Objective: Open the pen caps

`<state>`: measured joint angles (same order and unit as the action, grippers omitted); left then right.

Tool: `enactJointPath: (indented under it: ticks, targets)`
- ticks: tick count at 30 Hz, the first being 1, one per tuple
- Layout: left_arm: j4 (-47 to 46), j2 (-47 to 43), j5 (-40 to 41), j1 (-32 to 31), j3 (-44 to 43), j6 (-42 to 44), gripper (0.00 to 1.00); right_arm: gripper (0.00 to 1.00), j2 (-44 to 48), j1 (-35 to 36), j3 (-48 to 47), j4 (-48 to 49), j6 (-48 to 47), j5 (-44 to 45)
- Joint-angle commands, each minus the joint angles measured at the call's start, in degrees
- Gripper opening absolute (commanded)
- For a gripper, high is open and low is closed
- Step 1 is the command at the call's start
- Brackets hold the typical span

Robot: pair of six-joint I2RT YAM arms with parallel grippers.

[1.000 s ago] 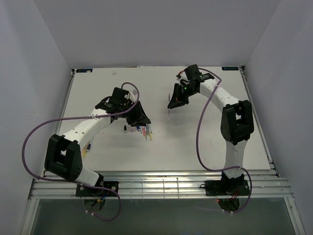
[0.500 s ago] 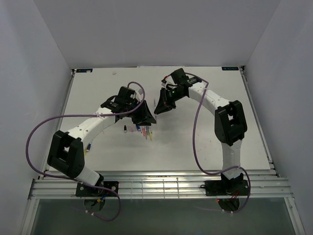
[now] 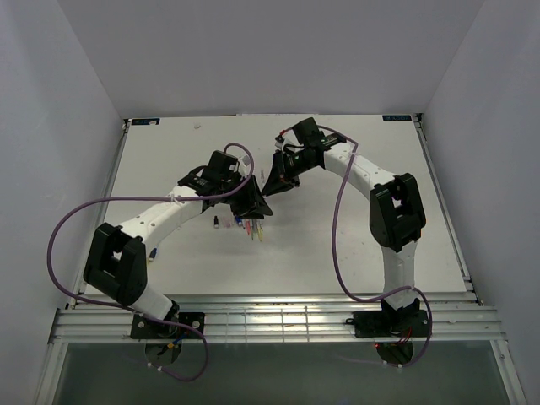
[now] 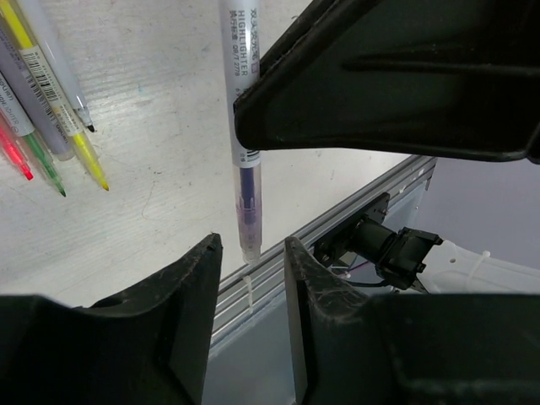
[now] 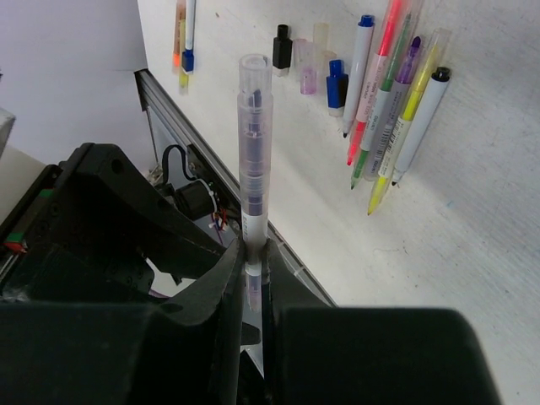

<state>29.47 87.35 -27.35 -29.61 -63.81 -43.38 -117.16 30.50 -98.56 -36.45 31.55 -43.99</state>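
Note:
My right gripper (image 5: 253, 253) is shut on a purple highlighter pen (image 5: 255, 152), which sticks out past the fingers with its clear cap (image 5: 255, 76) at the far end. In the top view the right gripper (image 3: 272, 187) meets my left gripper (image 3: 257, 202) at mid-table. In the left wrist view the left gripper (image 4: 251, 249) is open. The same pen (image 4: 243, 126) reaches down to its fingertips, its end just between them and not touching either. Several uncapped pens (image 5: 384, 110) and loose caps (image 5: 336, 84) lie on the table.
The loose pens also show in the left wrist view (image 4: 46, 101) and in the top view (image 3: 251, 226), just below the left gripper. More pens (image 3: 152, 253) lie by the left arm. The table's railed near edge (image 4: 337, 219) shows behind the pen.
The right gripper has carried the pen left from mid-right to the left gripper. The left gripper has shifted right to meet it, and the two now stand tip to tip.

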Motion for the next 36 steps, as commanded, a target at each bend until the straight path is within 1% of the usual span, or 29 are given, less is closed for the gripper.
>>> enactJointPath:
  ticks: [1,5,9,11,15,19,23,28,31,32,35,36]
  targets:
    - [-0.91,0.19,0.64,-0.45,-1.14,-0.13,0.45,0.08,0.88,0.52,0.3,2.08,0.79,-2.07]
    - [-1.0,0.19,0.11,-0.54,-0.79,0.05,0.29,0.08,0.71,0.52,0.83,2.61,0.79,-2.51]
    - [-0.91,0.19,0.46,-0.54,-0.52,0.13,0.24,0.08,0.8,0.7,1.27,3.22,0.88,-3.03]
    - [-0.73,0.19,0.9,-0.54,-0.87,0.31,0.23,0.08,1.06,0.88,1.71,3.4,0.88,-3.3]
    - [-0.12,0.28,1.6,-0.54,-1.32,0.66,0.25,0.08,1.32,1.05,2.41,3.75,1.14,-3.65]
    - [0.41,0.45,2.04,-0.54,-1.14,0.66,0.32,0.08,1.76,1.23,3.11,4.54,1.67,-4.26]
    - [0.76,0.28,2.74,-0.54,-1.49,1.01,0.37,0.08,1.85,1.49,3.2,4.89,1.94,-4.7]
    - [1.02,0.01,2.92,-0.54,-1.32,0.92,0.37,0.08,1.85,1.75,3.29,5.07,2.11,-4.88]
    - [0.94,-0.25,2.75,-0.54,-0.88,0.66,0.33,0.08,1.94,1.84,3.29,5.42,2.29,-4.97]
    - [0.94,-0.25,2.74,-0.54,-0.79,0.66,0.29,0.08,2.03,1.93,3.29,5.51,2.46,-4.97]
    - [1.02,-0.43,2.48,-0.54,-0.53,0.31,0.21,0.08,1.94,1.93,3.47,5.95,2.73,-5.14]
    - [0.94,-0.6,2.48,-0.54,-0.44,0.31,0.17,0.09,2.03,1.93,3.55,6.3,2.64,-5.14]
